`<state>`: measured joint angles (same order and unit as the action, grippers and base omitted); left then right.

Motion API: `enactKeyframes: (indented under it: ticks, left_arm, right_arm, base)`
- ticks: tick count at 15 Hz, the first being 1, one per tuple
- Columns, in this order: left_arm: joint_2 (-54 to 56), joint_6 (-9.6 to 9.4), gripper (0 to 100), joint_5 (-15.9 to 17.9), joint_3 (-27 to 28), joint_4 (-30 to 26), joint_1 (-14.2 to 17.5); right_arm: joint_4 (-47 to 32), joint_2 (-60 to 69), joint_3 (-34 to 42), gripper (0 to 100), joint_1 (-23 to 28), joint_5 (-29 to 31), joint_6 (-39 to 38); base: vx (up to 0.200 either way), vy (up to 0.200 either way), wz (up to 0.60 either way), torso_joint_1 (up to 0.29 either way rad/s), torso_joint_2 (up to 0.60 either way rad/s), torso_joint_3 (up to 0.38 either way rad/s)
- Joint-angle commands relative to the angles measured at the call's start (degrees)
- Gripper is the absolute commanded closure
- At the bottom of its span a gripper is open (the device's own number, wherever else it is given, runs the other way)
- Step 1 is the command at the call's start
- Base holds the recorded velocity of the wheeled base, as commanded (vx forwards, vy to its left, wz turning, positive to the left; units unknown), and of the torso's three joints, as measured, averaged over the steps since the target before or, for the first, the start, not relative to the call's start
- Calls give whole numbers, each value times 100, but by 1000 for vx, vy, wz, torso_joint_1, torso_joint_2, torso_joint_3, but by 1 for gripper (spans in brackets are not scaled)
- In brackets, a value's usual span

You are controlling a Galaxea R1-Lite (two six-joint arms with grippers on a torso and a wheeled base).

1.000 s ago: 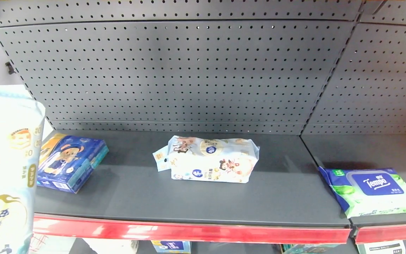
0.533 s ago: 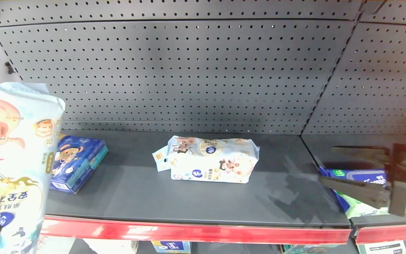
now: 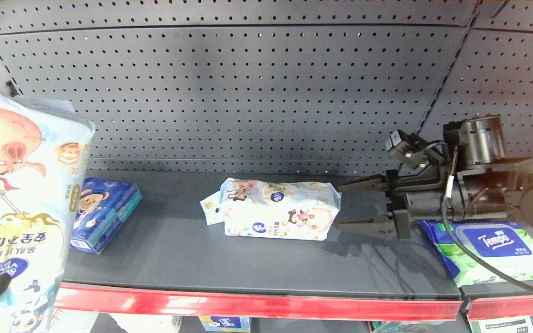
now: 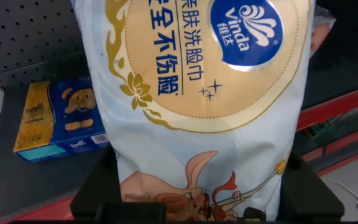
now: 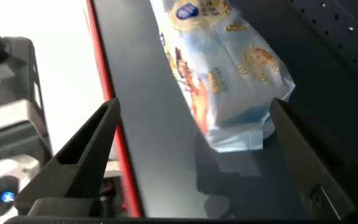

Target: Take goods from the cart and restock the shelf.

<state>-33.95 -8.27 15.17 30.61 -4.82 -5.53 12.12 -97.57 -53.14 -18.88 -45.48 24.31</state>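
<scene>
R tool [image 3: 342, 207] level by tissue pk [image 3: 278, 209]

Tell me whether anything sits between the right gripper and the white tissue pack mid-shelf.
Nothing visible does. The open right gripper faces the tissue pack at its right end, with only bare shelf between them. The wipes pack lies farther right, out of the path.

So the right gripper [image 3: 342, 208] wasn't around at first. It slid in from the 3 o'clock edge, low over the wet wipes pack [image 3: 493, 249], and now it's lower and further toward 9 o'clock, spread jaws just short of the middle tissue pack [image 3: 278, 208]. The big tissue bag [image 3: 16, 208] at 9 o'clock crept up and inward too (hiding more of the blue tissue box [image 3: 109, 206]).
</scene>
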Motion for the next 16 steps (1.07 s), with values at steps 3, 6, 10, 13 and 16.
enactKeyframes:
  ticks: [3, 6, 10, 13, 16]
  left_arm:
    - [-164, -8, 100, 4, 94, -2, 0]
    - [-191, -8, 100, 4, 94, -2, 0]
    - [-156, -8, 100, -14, 94, -2, 0]
    - [-129, -8, 100, -5, 103, -2, 0]
    - [-138, -8, 100, 13, 138, 7, 0]
  right_arm:
    - [-8, -781, -540, 0, -133, -31, 65]
    - [-16, -1009, -768, 0, -177, -22, 65]
    - [-43, -974, -882, 0, -239, 57, 48]
    - [-122, -359, -566, 0, -291, 259, -14]
    - [-122, 10, -241, 0, -274, 382, -137]
  base:
    - [0, 0, 0, 0, 0, 0]
    - [0, 0, 0, 0, 0, 0]
    - [0, 0, 0, 0, 0, 0]
    - [0, 0, 0, 0, 0, 0]
    - [0, 0, 0, 0, 0, 0]
